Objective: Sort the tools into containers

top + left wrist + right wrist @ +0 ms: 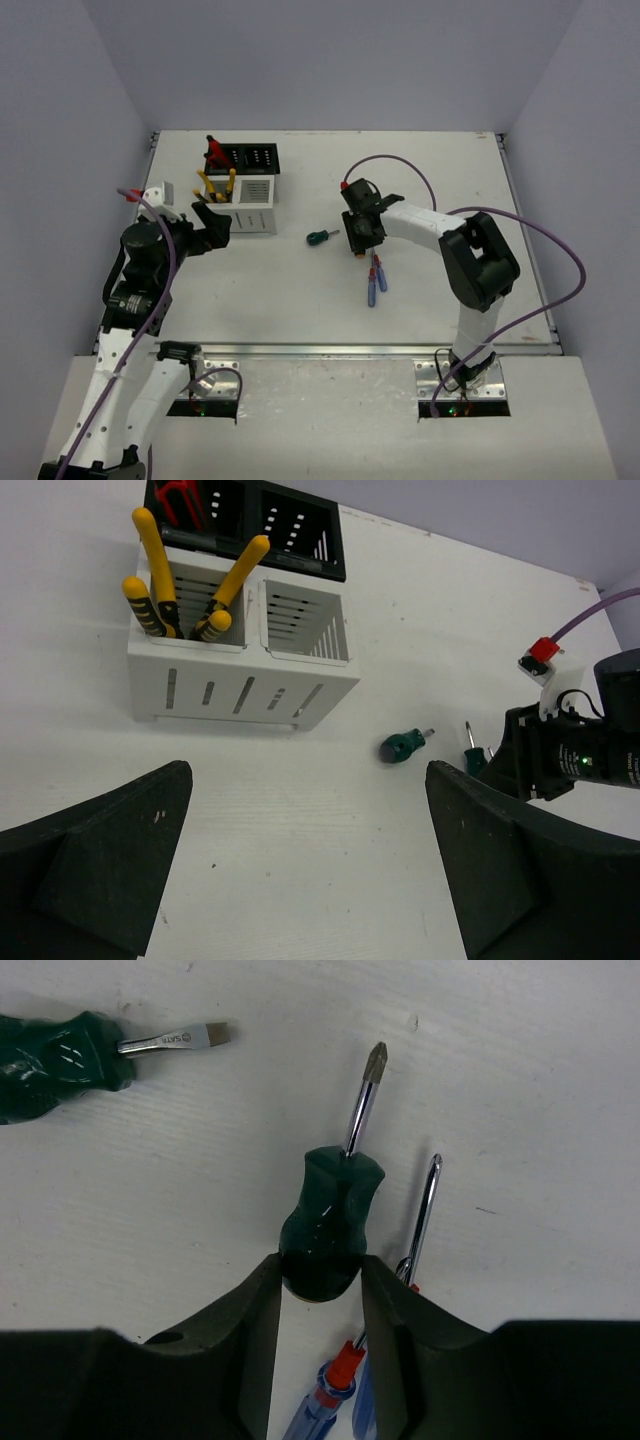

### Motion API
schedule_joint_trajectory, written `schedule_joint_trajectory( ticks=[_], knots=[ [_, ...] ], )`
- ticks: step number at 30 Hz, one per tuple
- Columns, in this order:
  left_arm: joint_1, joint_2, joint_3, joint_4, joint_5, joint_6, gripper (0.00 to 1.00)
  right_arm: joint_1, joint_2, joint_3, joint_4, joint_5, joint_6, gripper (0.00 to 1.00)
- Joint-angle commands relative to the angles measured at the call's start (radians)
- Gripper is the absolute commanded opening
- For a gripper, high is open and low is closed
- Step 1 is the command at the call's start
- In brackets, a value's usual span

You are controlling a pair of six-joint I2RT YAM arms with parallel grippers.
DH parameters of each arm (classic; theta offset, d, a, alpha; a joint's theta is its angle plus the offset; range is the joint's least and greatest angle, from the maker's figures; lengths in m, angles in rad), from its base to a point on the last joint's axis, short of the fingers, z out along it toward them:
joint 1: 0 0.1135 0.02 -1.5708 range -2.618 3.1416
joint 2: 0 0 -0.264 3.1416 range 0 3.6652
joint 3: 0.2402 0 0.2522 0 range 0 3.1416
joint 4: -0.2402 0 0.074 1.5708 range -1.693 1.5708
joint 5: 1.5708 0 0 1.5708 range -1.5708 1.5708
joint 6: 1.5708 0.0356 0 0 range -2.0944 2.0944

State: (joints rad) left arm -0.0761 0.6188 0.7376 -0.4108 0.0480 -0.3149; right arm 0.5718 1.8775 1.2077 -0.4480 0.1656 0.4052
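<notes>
Yellow-handled pliers (150, 565) are standing in the white bin's (240, 692) left compartment, red cutters (214, 153) in the black bin (300, 532) behind. A green Phillips screwdriver (330, 1222) is lying pinched in the right end effector (320, 1272), a green flathead (50, 1060) nearby, blue screwdrivers (371, 290) alongside.

Table (300, 310): I read it as plain white. At eleven o'clock on it, the white bin (240, 695) has dark slots and the black bin (300, 540) shows pale perforation dots. Pliers (150, 560): yellow handles, black-ribbed grips. Cutters (178, 495): red. Near centre I see the flat-tip screwdriver (60, 1055) and the cross-tip screwdriver (330, 1215), both dark green with silver shafts. Blue screwdriver (318, 1405) at six o'clock of them: red collar. Cable (565, 250): purple.
</notes>
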Motion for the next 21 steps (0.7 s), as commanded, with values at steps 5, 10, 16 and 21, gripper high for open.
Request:
schedule_joint_trajectory(
  ticks=[5, 10, 16, 21],
  knots=[
    [-0.021, -0.001, -0.003, 0.026, 0.000, 0.011, 1.00, -0.001, 0.056, 0.055, 0.008, -0.010, -0.027, 0.33],
    [-0.025, 0.011, -0.006, 0.032, 0.019, 0.011, 1.00, -0.001, 0.068, 0.032, 0.034, -0.003, -0.002, 0.30],
    [-0.036, 0.036, -0.006, 0.031, 0.028, 0.013, 1.00, -0.003, 0.108, 0.050, 0.021, 0.011, 0.022, 0.50],
    [-0.043, 0.032, -0.005, 0.031, 0.028, 0.014, 1.00, -0.002, 0.106, 0.053, 0.024, 0.018, 0.020, 0.37]
  ],
)
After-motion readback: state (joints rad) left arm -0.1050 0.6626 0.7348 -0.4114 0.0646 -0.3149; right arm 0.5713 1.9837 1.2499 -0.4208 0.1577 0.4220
